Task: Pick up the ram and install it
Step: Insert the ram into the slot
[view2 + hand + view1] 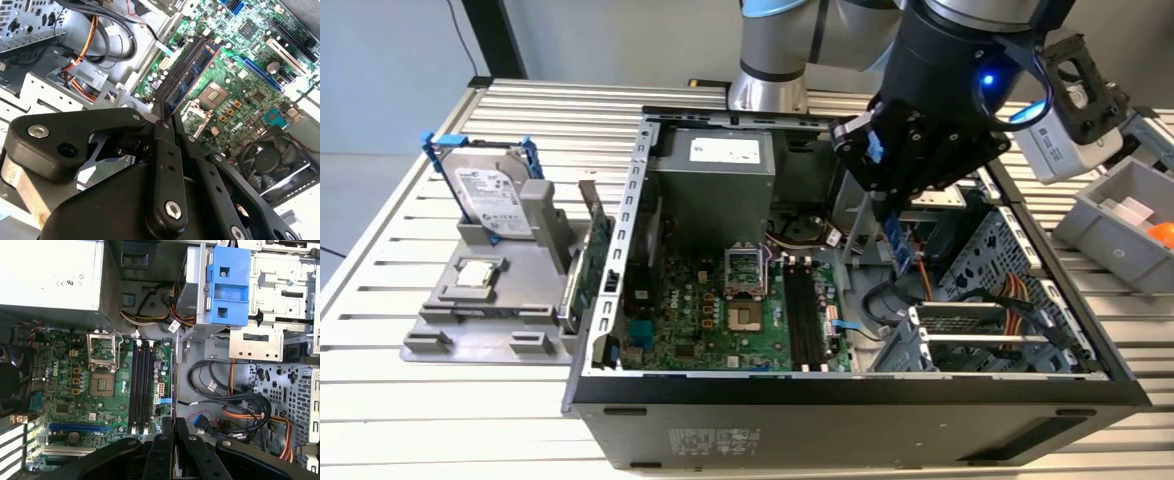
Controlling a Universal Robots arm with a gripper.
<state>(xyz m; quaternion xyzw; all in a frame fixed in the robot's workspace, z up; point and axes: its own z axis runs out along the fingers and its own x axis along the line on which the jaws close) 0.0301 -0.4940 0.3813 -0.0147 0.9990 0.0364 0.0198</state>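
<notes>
My gripper [891, 215] hangs over the open computer case [854, 385], shut on the ram [898, 248]. The ram is a thin blue stick with dark chips, and it points down from the fingertips. In the second wrist view the ram [192, 75] runs out from between the closed fingers [161, 150] above the green motherboard [250, 75]. In the first wrist view the ram [173, 385] shows edge-on, just beside the black memory slots [140, 385] and not in them. The slots [803, 320] lie to the exterior view's left of the stick, lower in the case.
A grey holder [480, 330] at the exterior view's left carries a hard drive [494, 195] and a small silver chip [478, 272]. Inside the case are the power supply [720, 170], processor socket [744, 270], orange cables [1014, 300] and a blue drive bracket [230, 285]. A grey bin [1107, 225] stands at the right.
</notes>
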